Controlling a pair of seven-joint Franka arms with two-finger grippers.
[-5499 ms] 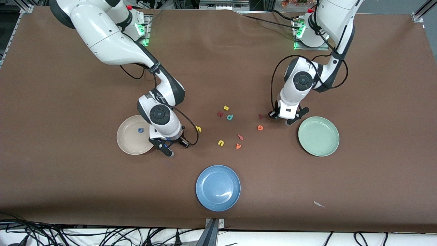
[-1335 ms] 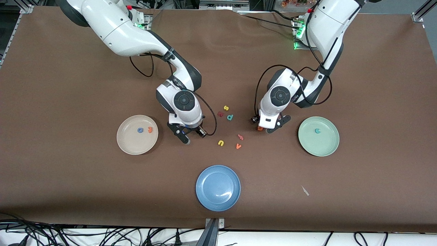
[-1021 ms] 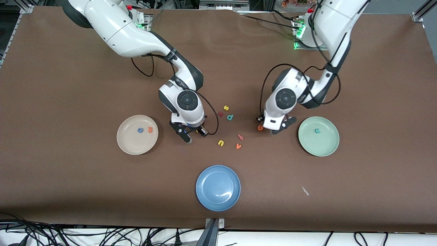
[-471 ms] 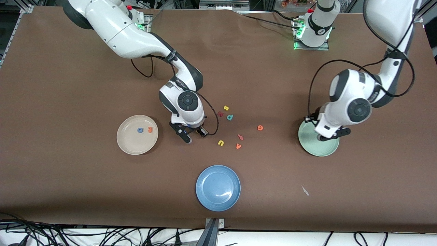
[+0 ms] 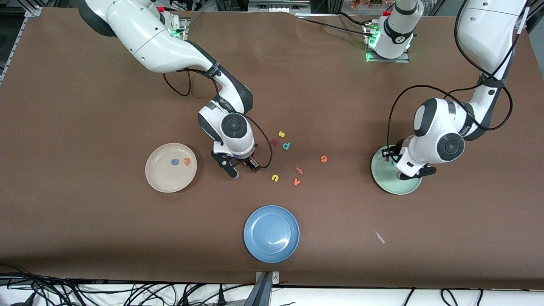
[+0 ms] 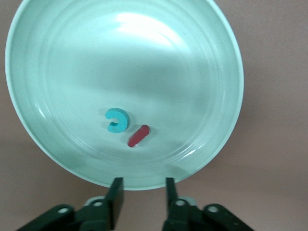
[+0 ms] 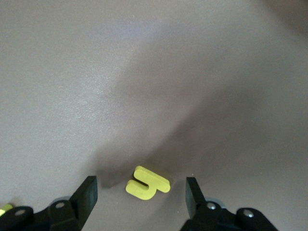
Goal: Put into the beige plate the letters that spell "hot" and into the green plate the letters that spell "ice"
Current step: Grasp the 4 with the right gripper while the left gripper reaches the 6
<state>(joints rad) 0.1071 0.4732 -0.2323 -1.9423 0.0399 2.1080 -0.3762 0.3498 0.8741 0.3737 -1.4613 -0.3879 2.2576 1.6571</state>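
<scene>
teal c and red i sit in the green plate under the empty, parted left hand, blue o and orange t in the beige plate, and the right hand spread wide around yellow h on the worktop

The left gripper hung over the green plate — the right gripper sat low beside the beige plate, which held a blue "o" and orange "t".
</scene>
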